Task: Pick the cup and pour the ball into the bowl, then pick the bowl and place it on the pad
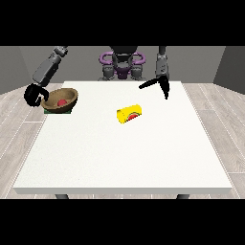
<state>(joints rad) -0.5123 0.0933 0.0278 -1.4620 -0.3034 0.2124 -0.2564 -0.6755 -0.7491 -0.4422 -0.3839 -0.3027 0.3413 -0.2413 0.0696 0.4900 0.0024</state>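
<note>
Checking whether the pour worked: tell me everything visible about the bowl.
The bowl is brown, wood-like and rounded, and stands slightly tilted on the green pad at the table's far corner at the view's left. A red ball lies inside it. The hand at the view's left curls at its rim.

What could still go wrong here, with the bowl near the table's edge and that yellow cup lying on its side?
1. The brown bowl sits tilted on the green pad, close to the white table's corner. If the hand at the view's left, curled at its rim, nudges it on letting go, it might slide off.
2. The red ball could roll out if the bowl tips further.
3. The yellow cup lies on its side and might roll.
</note>
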